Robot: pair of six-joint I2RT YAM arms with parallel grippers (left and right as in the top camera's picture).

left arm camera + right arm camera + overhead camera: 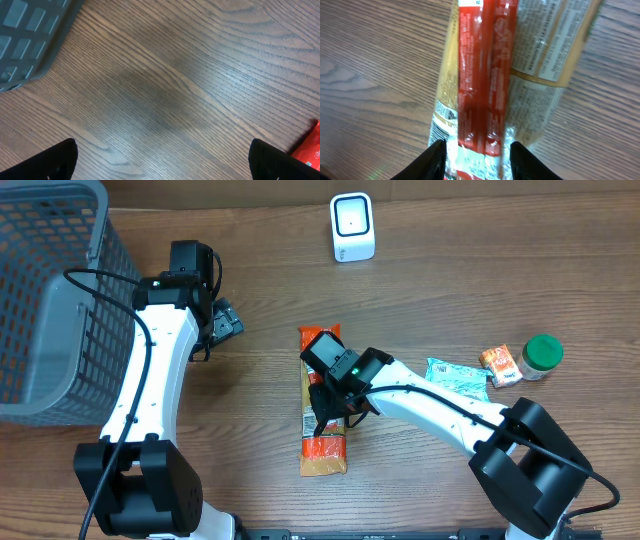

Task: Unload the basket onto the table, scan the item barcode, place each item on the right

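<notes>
A long red and orange snack packet (322, 450) lies flat on the wooden table, running front to back. My right gripper (330, 402) is low over its middle. In the right wrist view the packet (485, 75) passes between the two dark fingers (436, 161), which straddle it closely with the gripper (477, 162) open. The white barcode scanner (352, 227) stands at the back of the table. My left gripper (222, 320) hovers near the basket, wide open (162, 160) over bare wood, and a red corner of the packet (311, 147) shows at the right edge of the left wrist view.
A grey mesh basket (50, 300) fills the left rear corner, and its rim (30, 35) shows in the left wrist view. At the right lie a teal packet (460, 377), a small orange box (500, 365) and a green-lidded jar (542, 355).
</notes>
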